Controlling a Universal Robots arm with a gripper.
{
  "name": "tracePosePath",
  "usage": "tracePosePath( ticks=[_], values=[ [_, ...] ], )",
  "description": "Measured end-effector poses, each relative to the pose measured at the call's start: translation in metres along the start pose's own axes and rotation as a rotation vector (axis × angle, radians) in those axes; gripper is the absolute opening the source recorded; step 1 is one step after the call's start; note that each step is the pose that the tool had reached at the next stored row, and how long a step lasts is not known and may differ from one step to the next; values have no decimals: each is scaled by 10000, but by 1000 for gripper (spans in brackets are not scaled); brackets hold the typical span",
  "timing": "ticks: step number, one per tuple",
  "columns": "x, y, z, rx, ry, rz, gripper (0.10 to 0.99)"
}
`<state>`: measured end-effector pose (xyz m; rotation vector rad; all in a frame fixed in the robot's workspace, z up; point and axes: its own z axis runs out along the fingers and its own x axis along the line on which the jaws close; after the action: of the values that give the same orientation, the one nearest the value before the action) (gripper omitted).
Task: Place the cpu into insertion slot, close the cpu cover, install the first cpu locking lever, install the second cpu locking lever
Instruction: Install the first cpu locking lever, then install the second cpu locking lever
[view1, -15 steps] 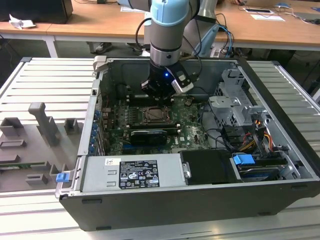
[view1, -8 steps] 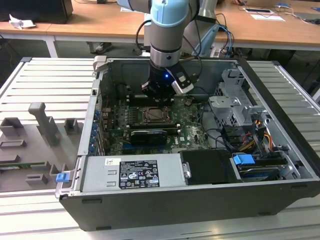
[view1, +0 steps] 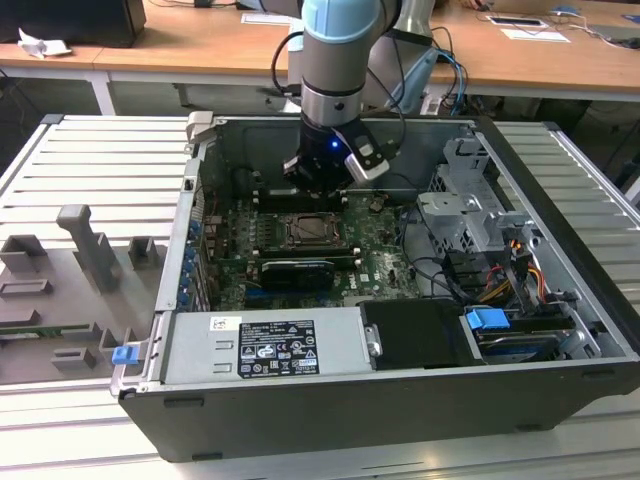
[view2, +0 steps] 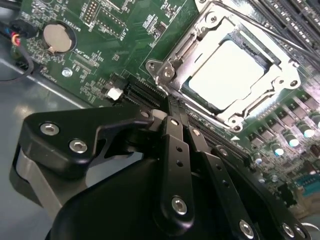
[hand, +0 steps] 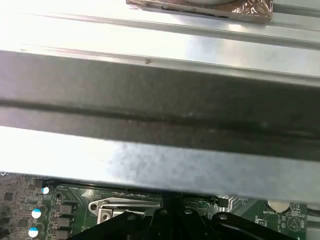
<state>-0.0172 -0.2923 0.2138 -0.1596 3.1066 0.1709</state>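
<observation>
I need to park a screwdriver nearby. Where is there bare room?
The ribbed metal table is free on the exterior view's left, beyond the grey fixtures. Inside the case is crowded: claw over the cpu, cables.

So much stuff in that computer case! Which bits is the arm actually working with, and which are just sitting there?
Part of the job:
- cpu, seated in the insertion slot
- cpu cover, closed over it
- end effector, beside the socket

Just sitting there:
- coin battery
- power supply
- blue clip
- drive cage
</observation>
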Motion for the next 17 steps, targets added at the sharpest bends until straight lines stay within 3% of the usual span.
tracePosePath(
  ticks=[17],
  values=[
    [11, -109, -16, 1, 1, 0, 106]
  ],
)
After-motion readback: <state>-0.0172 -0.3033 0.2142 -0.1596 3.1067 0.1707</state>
